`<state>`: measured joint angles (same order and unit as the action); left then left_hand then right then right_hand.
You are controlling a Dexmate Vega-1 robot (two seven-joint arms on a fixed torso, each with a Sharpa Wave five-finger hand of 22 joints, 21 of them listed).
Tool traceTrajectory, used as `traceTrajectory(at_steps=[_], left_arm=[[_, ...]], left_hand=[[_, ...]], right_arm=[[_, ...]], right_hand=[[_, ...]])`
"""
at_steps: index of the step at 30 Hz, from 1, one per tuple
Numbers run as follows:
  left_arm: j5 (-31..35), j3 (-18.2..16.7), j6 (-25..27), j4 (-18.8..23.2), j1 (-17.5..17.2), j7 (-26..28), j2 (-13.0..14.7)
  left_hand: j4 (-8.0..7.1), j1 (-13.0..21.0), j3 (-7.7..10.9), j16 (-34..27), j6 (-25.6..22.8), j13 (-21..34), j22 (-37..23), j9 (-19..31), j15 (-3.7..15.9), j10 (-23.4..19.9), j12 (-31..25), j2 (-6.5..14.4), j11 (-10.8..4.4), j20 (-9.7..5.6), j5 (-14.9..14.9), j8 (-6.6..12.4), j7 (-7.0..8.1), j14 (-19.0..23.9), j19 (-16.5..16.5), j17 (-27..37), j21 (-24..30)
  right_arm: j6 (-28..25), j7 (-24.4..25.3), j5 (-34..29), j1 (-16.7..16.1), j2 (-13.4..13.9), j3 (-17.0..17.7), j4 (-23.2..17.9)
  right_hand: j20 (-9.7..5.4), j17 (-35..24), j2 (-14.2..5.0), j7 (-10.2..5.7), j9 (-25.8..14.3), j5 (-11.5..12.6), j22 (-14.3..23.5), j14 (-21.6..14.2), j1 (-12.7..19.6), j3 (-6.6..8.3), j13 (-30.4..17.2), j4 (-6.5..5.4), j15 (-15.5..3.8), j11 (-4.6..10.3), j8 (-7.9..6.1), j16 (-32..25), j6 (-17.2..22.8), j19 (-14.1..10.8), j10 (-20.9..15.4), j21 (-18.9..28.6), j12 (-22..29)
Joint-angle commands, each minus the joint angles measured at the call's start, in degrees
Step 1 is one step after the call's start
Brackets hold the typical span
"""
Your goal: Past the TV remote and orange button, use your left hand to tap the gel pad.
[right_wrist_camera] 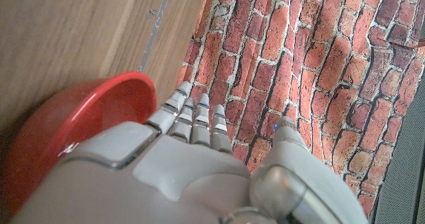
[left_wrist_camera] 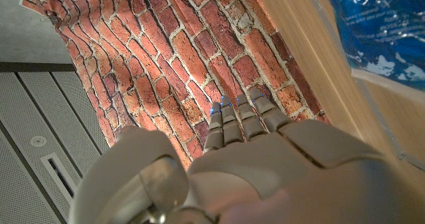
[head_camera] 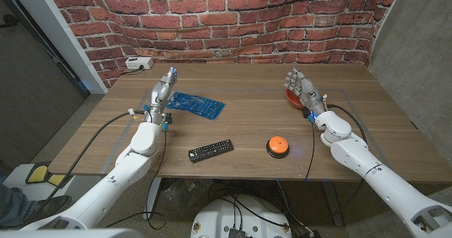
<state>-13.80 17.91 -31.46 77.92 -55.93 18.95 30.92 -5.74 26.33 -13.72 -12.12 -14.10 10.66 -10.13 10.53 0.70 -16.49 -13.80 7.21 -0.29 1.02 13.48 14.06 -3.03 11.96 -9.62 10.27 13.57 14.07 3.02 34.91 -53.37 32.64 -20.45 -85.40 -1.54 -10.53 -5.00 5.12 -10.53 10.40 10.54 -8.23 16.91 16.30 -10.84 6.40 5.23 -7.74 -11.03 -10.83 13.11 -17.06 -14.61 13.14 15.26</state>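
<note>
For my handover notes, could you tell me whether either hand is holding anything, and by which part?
Nothing is held. The left hand is beside the blue gel pad, the right hand by the red bowl, both with fingers extended.

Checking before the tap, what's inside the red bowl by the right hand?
The red bowl shows bare red inner wall in the right wrist view, nothing seen in it. The right hand covers part of it, so its bottom stays hidden.
</note>
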Motion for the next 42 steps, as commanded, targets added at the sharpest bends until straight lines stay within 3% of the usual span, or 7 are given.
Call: traceTrajectory(at_steps=[1, 11, 17, 42], left_arm=[[14.3, 0.3, 2.4, -1.3, 0.6, 13.3, 0.5], [22.0, 2.5, 6.5, -2.0, 2.4, 19.1, 2.6], [24.9, 3.5, 9.8, 0.0, 2.1, 20.8, 4.6], [29.6, 6.2, 29.1, 11.4, 0.4, 16.3, 12.6]], left_hand=[[0.46, 0.6, 0.09, 0.1, -0.8, 0.1, -0.1, 0.1, 0.31, -0.7, -0.4, -0.1, -0.33, -0.43, 0.5, 0.42, 0.29, 0.4, 0.1, 0.1, -0.3], [0.73, 1.3, 0.20, 0.1, -1.5, 0.1, -0.1, 0.1, 0.55, -1.7, -0.3, 0.0, -0.81, -0.52, 0.8, 0.30, 0.62, 1.2, 0.1, 0.1, -0.6], [0.82, 1.5, 0.23, 0.1, -1.9, 0.2, -0.1, 0.1, 0.70, -1.9, -0.3, 0.0, -0.58, -0.64, 0.8, 0.26, 0.81, 1.5, 0.2, 0.1, -0.7], [0.99, 2.2, 0.24, 0.8, -2.5, 0.2, -0.1, 0.1, 1.38, -2.1, 0.3, 0.1, -1.37, -0.39, 1.1, -0.16, 1.33, 1.2, 1.2, 0.1, -1.5]], right_arm=[[-1.0, 0.7, 0.6, -1.1, 0.6, 0.4, -1.2], [-1.7, 2.1, 0.3, -2.2, 1.1, 0.6, -3.2], [-0.9, 2.7, -0.4, -2.8, 1.2, 0.6, -4.3], [-3.4, 3.0, 0.9, -4.1, 3.0, 1.3, -7.3]], right_hand=[[-0.15, -0.2, -0.07, 0.04, -0.3, 0.2, 0.2, -0.6, 0.3, 0.22, -0.1, 0.01, -0.06, 0.15, -0.37, -0.1, 0.4, -0.6, -0.5, 0.2, -0.1], [-0.15, -0.2, -0.10, 0.06, -0.3, 0.2, 0.2, -0.6, 0.3, 0.27, -0.1, 0.09, -0.09, 0.17, -0.35, -0.1, 0.4, -0.6, -0.5, 0.2, -0.2], [-0.17, -0.2, -0.08, 0.02, -0.3, 0.2, 0.2, -0.6, 0.3, 0.28, -0.1, 0.15, -0.10, 0.15, -0.35, 0.0, 0.4, -0.7, -0.5, 0.2, -0.2], [-0.17, -0.2, -0.21, 0.21, -0.4, 0.2, 0.2, -0.6, 0.4, 0.41, -0.1, 0.30, 0.04, -0.05, -0.16, 0.1, -0.1, -0.8, -0.4, 0.1, -0.5]])
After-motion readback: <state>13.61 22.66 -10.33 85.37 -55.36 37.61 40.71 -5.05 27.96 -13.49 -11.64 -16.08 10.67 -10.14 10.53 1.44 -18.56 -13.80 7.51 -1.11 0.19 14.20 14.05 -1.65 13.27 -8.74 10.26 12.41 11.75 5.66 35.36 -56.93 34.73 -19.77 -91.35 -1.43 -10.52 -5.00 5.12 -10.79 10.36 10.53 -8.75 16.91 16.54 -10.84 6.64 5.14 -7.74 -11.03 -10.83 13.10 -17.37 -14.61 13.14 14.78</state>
